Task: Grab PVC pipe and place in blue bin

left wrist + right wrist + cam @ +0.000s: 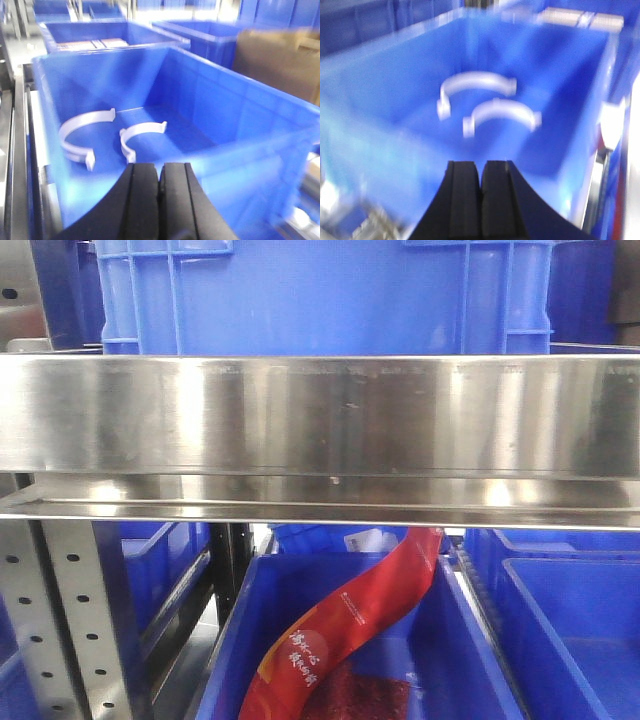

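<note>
Two white curved PVC pipe pieces lie on the floor of a blue bin (260,130). In the left wrist view the larger arc (80,135) is on the left and the smaller arc (137,135) lies right of it. The right wrist view shows the same pair, one arc (475,85) farther and one (502,115) nearer, inside the bin (380,90). My left gripper (159,172) is shut and empty, hovering near the bin's near wall. My right gripper (482,170) is also shut and empty, on the bin's other side. Both wrist views are blurred.
The front view shows a steel shelf rail (320,430) with a blue bin (330,290) above it. Below it another bin (470,640) holds a red packet (340,640). A cardboard box (280,60) and more blue bins (115,35) stand beyond.
</note>
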Motion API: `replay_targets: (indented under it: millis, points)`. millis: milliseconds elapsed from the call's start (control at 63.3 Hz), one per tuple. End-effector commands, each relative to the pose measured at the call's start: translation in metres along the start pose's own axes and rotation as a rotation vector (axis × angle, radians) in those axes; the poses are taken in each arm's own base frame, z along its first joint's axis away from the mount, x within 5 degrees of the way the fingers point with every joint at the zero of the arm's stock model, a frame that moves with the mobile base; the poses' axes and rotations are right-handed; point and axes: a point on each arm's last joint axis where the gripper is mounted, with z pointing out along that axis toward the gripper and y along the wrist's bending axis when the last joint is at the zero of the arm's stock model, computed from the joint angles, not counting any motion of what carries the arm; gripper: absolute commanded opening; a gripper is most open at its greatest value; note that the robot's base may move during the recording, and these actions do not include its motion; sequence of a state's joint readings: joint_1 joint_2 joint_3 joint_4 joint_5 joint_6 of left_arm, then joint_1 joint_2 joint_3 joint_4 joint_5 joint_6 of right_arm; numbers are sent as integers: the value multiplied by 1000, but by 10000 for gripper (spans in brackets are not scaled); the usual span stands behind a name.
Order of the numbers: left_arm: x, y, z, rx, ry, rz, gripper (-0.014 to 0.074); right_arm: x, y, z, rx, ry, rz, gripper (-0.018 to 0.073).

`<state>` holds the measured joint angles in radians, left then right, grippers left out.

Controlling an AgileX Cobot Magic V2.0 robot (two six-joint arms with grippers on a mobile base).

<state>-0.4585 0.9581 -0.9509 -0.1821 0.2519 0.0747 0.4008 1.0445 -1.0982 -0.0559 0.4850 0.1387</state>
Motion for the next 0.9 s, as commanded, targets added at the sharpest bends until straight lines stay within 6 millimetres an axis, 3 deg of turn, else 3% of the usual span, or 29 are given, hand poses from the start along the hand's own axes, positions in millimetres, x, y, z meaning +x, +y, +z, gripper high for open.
replay_targets:
  millis: [0, 111, 206, 506, 885]
  points:
    - [13, 0, -17, 3, -56, -31, -111, 19, -2, -16, -7, -61, -19, -169]
    - [34, 2, -29, -1, -46, -32, -111, 45, -4, -30, -14, -92, -19, -169]
    - [39, 3, -40, 0, -65, -32, -111, 57, -6, -43, -14, -102, -19, -169]
    - [32, 1, -57, 7, -127, -29, -111, 51, -6, -77, -25, -226, -16, -169]
    - [32, 1, -57, 7, -127, -29, -111, 50, -6, -77, -26, -238, -16, -169]
